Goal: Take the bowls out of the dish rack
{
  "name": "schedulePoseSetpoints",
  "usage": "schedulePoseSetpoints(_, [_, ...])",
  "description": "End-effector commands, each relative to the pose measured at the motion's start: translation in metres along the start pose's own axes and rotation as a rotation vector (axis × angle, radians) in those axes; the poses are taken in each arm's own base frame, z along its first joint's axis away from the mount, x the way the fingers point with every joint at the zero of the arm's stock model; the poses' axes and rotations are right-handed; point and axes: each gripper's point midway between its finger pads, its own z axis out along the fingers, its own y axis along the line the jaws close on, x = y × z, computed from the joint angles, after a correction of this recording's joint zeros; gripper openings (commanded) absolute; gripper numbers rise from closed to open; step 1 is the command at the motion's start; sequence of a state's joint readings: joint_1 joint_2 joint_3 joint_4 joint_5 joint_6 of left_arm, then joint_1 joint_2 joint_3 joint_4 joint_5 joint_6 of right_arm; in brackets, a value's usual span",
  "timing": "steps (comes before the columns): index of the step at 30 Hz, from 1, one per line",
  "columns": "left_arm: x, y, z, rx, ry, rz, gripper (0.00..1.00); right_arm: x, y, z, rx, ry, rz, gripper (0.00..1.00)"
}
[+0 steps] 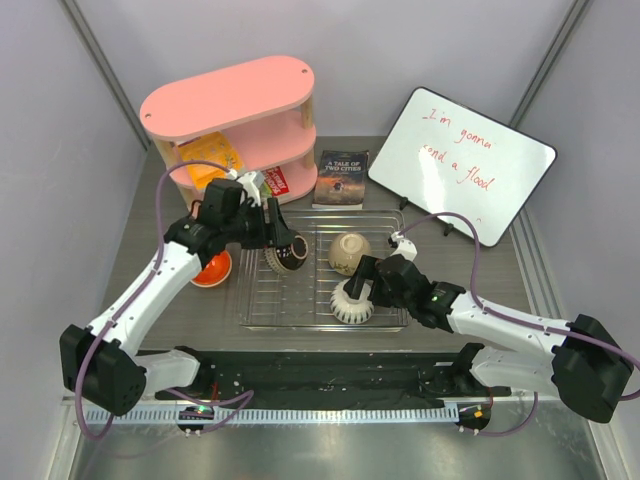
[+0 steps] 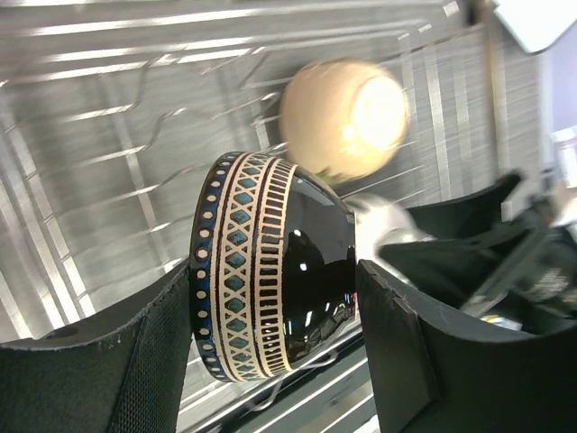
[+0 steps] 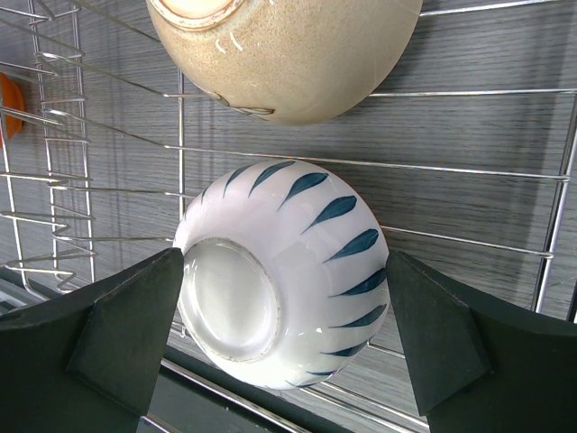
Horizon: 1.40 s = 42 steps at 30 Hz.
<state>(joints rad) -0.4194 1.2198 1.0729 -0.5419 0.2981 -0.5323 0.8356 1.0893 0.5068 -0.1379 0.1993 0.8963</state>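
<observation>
A grey wood-grain table (image 1: 140,250) carries everything. At its far left stands a pink oval two-tier shelf unit (image 1: 230,95). At the far right a white rectangular whiteboard (image 1: 460,165) with red handwriting leans tilted. Between and nearer lies the low silver wire dish rack (image 1: 270,310), its thin bars also showing under both wrist cameras (image 2: 108,180) (image 3: 505,162). A dark paperback book (image 1: 341,178) lies flat just beyond the rack's far edge. A glossy orange bowl (image 1: 212,268) sits on the table just left of the rack, partly under the left arm. A beige-tan round bowl (image 1: 349,252) (image 2: 343,117) (image 3: 279,54) lies on its side in the far middle of the rack. The left gripper (image 1: 283,245) (image 2: 270,307) is at the rack's far left corner. Its jaws are clamped on a glossy dark brown-black bowl (image 1: 292,254) (image 2: 306,262) with a patterned cream-and-blue rim band, tipped on edge. Whether that bowl touches the wires I cannot tell. The right gripper (image 1: 358,285) (image 3: 284,307) is at the near middle of the rack. Its jaws stand open on both sides of a white ribbed bowl (image 1: 352,302) (image 3: 297,271) with blue leaf strokes, which lies over the bars with its foot ring toward the wrist camera, just near of the beige-tan bowl.
</observation>
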Motion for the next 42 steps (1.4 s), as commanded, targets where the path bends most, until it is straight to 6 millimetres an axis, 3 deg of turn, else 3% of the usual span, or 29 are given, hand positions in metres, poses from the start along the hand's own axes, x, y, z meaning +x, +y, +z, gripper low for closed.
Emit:
schedulePoseSetpoints(1, [-0.002, 0.010, -0.010, -0.077, 0.007, 0.043, 0.00, -0.006, 0.002, 0.001, 0.004, -0.021, 0.009, 1.00])
schedulePoseSetpoints(9, [0.019, 0.042, -0.001, -0.248, 0.109, 0.074, 0.00, -0.003, 0.001, 0.004, 0.011, -0.003, 0.004, 1.00])
schedulePoseSetpoints(16, [0.026, 0.032, 0.016, -0.244, 0.149, 0.084, 0.00, -0.001, -0.002, 0.005, 0.019, -0.003, 0.009, 1.00])
schedulePoseSetpoints(25, [0.064, 0.027, 0.049, -0.240, 0.231, 0.081, 0.00, -0.001, -0.006, 0.003, 0.022, -0.012, 0.009, 1.00])
schedulePoseSetpoints(35, [0.061, 0.015, 0.048, -0.192, 0.207, 0.067, 0.12, 0.003, -0.010, 0.005, 0.033, -0.001, 0.011, 1.00])
schedulePoseSetpoints(40, [0.057, 0.006, 0.040, -0.150, 0.192, 0.076, 0.00, 0.001, -0.011, 0.003, 0.027, -0.011, 0.012, 1.00])
schedulePoseSetpoints(42, [0.057, 0.001, 0.037, -0.127, 0.187, 0.079, 0.00, 0.002, -0.012, 0.003, 0.031, -0.010, 0.013, 1.00])
